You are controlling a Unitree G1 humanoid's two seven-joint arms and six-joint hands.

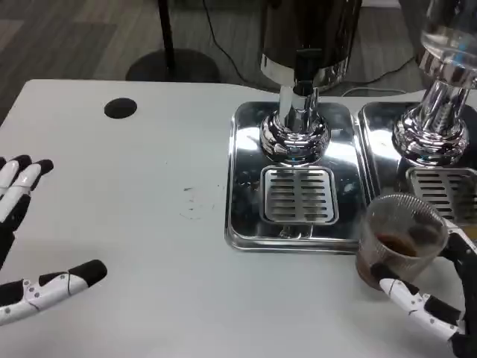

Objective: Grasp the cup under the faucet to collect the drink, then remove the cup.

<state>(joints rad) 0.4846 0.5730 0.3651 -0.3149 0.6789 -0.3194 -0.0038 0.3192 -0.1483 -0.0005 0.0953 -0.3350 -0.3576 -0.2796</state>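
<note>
A clear plastic cup [401,240] with a little brown drink at the bottom stands on the white table, just in front of the gap between the two chrome trays. My right hand [436,294] wraps around it from the right, one finger across its front and another behind. The chrome dispenser [296,131] with its faucet stands over the left drip tray [242,179], well back and left of the cup. My left hand [30,239] hovers above the table's left edge, fingers spread, holding nothing.
A second chrome dispenser [436,130] stands on the right drip tray [370,142] behind the cup. A slotted grate [297,195] sits in the left tray. A round black hole [121,108] marks the table's far left. White tabletop [149,224] stretches between my hands.
</note>
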